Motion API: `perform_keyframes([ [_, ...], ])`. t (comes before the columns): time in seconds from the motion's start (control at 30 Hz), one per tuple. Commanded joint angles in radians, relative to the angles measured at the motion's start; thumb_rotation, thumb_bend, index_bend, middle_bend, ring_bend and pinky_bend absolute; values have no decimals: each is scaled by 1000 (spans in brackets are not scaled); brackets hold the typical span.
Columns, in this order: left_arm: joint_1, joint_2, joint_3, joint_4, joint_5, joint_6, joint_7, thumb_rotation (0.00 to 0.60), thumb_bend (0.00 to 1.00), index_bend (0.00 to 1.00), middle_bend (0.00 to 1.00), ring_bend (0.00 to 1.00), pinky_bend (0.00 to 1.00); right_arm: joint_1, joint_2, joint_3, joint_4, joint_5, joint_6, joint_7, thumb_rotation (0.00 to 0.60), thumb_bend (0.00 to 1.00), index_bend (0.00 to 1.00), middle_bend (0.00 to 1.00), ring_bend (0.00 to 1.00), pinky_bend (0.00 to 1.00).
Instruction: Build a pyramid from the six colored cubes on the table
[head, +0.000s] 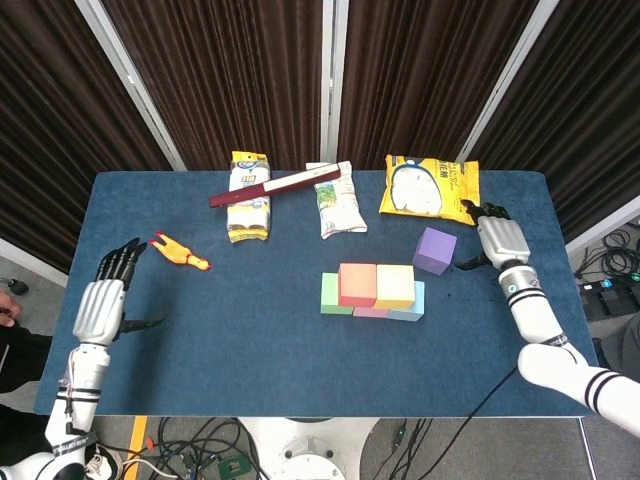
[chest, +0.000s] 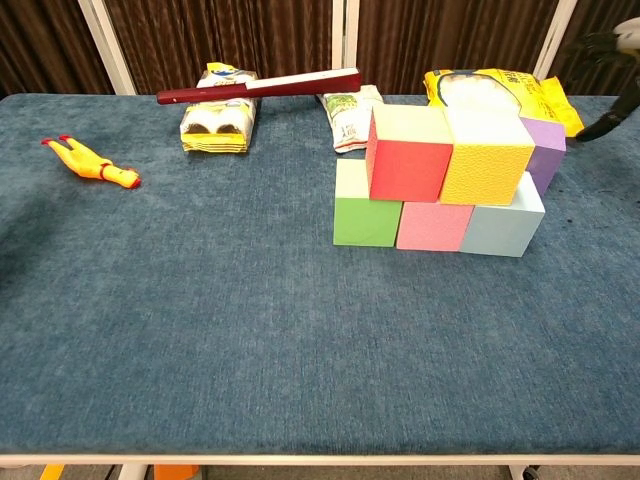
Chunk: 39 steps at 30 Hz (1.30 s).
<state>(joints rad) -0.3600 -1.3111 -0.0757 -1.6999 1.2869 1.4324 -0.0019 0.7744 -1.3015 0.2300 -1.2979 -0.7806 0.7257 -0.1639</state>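
Five of six placed. Base row: green cube (chest: 364, 218), pink cube (chest: 433, 225), blue cube (chest: 503, 222); red cube (chest: 408, 155) and yellow cube (chest: 486, 157) on top. Purple cube (head: 435, 250) lies loose on the table (chest: 250, 330) behind the stack, near the right hand (head: 498, 239), fingers apart, empty. Left hand (head: 100, 305) spread, empty, far off.

Snack bags (head: 430, 188), rubber chicken (head: 180, 251), dark red stick (head: 275, 186) well clear; nothing seems to block the capping move.

- Your right hand (head: 497, 240) has open cloth between it and the purple cube (head: 435, 250), nothing in the way.
- The yellow bag (head: 430, 189) crowds that cube from behind.
- The five-cube stack (head: 373, 291) stands just left of it; front and left of the stack the blue table (head: 300, 360) lies bare.
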Motion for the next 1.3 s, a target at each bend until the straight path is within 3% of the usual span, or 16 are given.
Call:
perform_keyframes([
  [0.03,11,4,1,12,9,-8,-9,600,78,37,17,0,15,32,-58,-2,44,48,-12,-38,600,0,0,161,0,0],
  [0.37,32,3,-11,39,23,-21,-17,600,78,37,22,0,14,65,-156,-6,138,108,-13,-69,600,0,0,229,0,0],
  [0.6,40,3,-25,47,25,-36,-30,600,78,37,22,0,15,53,-189,11,165,86,54,-67,600,54,0,503,46,0],
  [0.7,42,0,-28,49,31,-40,-31,600,78,37,22,0,15,44,-169,17,143,86,65,-70,600,85,0,523,60,0],
  [0.93,49,1,-35,44,36,-50,-41,600,78,37,22,0,14,-1,-43,57,-1,29,110,-12,600,101,0,551,78,0],
  [1.3,50,16,-51,6,38,-69,-40,600,79,37,22,0,15,-50,330,161,-408,-143,113,91,600,101,0,549,78,0],
])
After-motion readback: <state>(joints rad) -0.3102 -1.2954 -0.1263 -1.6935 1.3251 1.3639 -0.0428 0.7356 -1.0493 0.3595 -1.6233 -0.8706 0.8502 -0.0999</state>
